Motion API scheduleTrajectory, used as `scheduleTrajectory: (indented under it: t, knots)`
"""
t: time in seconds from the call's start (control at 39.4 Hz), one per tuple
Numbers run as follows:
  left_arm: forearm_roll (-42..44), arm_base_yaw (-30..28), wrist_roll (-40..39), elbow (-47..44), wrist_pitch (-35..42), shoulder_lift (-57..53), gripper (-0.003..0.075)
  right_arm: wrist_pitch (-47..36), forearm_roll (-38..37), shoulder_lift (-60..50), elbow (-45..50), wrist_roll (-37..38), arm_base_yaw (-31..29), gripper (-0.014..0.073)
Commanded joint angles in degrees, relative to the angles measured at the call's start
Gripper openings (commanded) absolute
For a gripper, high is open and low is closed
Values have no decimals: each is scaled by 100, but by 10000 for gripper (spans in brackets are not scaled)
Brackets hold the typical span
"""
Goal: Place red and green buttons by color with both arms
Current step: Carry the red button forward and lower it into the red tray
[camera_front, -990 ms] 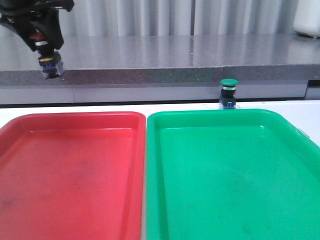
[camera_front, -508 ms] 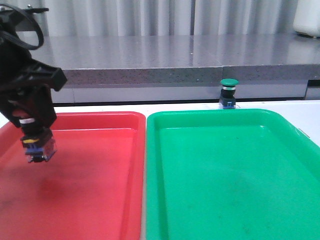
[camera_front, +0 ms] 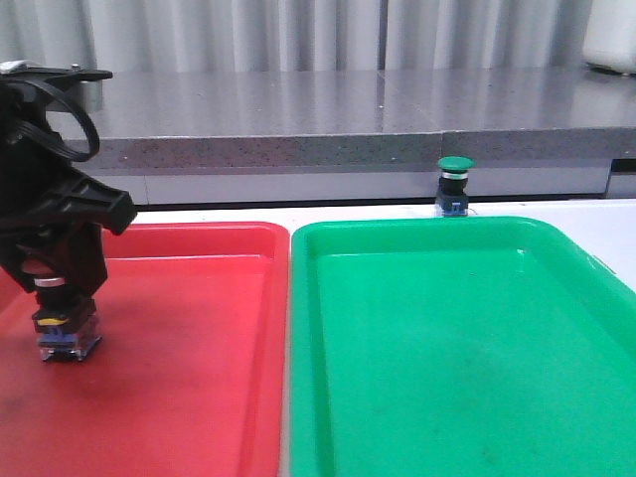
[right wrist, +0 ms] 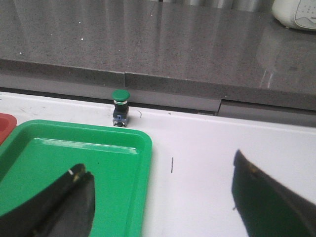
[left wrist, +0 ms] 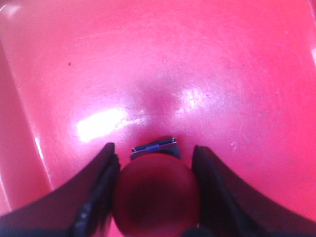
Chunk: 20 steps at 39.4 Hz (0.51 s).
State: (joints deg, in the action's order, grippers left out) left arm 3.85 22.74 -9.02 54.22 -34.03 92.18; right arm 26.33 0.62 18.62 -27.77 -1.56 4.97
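Observation:
My left gripper [camera_front: 60, 286] is shut on the dark-red cap of the red button [camera_front: 67, 333], low over the left part of the red tray [camera_front: 189, 348]. The button's blue base is at or just above the tray floor. In the left wrist view the dark-red cap [left wrist: 157, 197] sits between both fingers of that gripper [left wrist: 155, 165], over the red tray [left wrist: 173, 59]. The green button [camera_front: 455, 184] stands upright on the white table behind the green tray [camera_front: 447, 338]. My right gripper [right wrist: 160, 180] is open and empty, well short of the green button [right wrist: 120, 106], over the green tray's [right wrist: 59, 153] right edge.
A grey stone ledge [camera_front: 348, 119] runs along the back, just behind the green button. A white object [camera_front: 611, 35] stands on it at the far right. White table [right wrist: 222, 158] lies to the right of the green tray.
My left arm has come down from high at the back left into the red tray, carrying the red button. The green button has not moved.

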Motion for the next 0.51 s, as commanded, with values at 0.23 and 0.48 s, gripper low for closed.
scheduleTrajectory:
  t: [0.23,0.48]
  knots:
    - [-36,58,-60,132,-34,-203,430,-409,-14,93,-201,-11,-23,587]
    - [-107,58,-60,371,-159,-684,514,-409,-14,93,-201,-11,-23,587]
